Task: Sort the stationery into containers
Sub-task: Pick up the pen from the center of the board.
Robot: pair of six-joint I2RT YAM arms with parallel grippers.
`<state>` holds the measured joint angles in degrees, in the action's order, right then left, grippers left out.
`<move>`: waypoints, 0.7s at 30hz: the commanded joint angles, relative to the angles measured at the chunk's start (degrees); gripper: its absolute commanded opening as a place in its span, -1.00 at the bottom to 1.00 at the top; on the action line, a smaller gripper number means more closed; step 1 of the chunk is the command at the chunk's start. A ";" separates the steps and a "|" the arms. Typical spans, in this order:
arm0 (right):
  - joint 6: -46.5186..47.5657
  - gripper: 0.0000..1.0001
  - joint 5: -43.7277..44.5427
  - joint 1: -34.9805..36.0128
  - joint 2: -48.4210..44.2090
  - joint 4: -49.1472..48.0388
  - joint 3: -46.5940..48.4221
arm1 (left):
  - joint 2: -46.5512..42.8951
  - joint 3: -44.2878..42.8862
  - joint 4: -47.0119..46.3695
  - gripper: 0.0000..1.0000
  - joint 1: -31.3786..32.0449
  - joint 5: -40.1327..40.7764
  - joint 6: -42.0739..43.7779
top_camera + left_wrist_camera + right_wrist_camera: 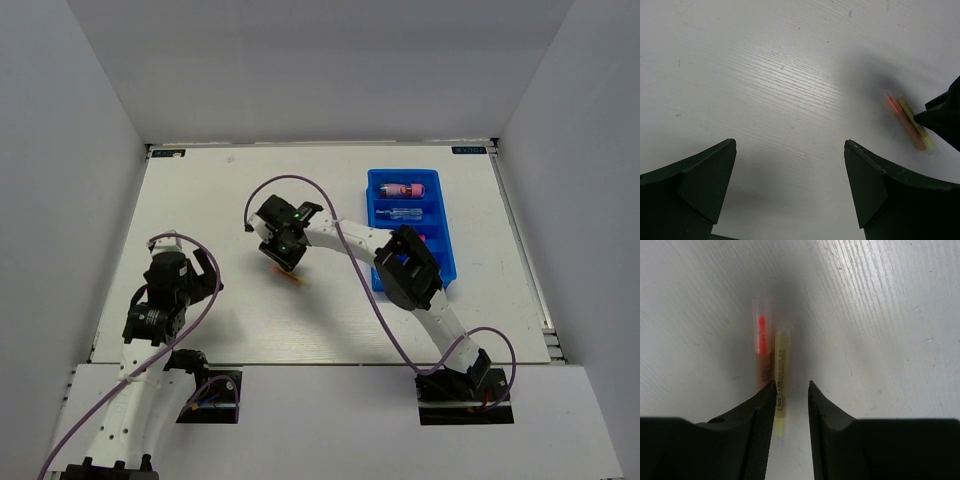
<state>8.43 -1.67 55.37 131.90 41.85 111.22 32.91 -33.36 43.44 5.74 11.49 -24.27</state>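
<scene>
Two translucent highlighters lie side by side on the white table, an orange one (761, 350) and a yellow one (781, 365). My right gripper (791, 385) hangs low over them, open a narrow gap. The yellow one's near end lies between the jaws against the left finger; the orange one lies outside it. In the top view the right gripper (283, 258) covers part of them; most of the orange one and the yellow one's end show. My left gripper (205, 270) is wide open and empty at the left; its view shows the highlighters (910, 127). The blue bin (372, 215) holds a pink tube (405, 190) and a clear-blue pen (405, 213).
The right arm's forearm (405, 268) crosses over the bin's near end and hides its lower compartments. White walls enclose the table on the left, back and right. A purple cable loops over the table beside each arm.
</scene>
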 commanded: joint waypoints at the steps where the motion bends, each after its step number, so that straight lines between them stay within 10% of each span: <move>1: -0.78 -0.29 -0.44 0.61 0.99 -0.89 1.02 | -0.47 -0.21 -0.37 1.00 -0.11 -0.76 0.01; 21: 0.01 -0.26 -0.70 1.14 2.49 -1.68 -2.49 | -1.00 -0.30 -0.29 1.00 -0.29 -0.59 0.01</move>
<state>8.05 -1.72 56.38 133.05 41.36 110.43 32.40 -33.36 43.44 5.74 11.14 -24.25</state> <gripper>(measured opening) 0.370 0.989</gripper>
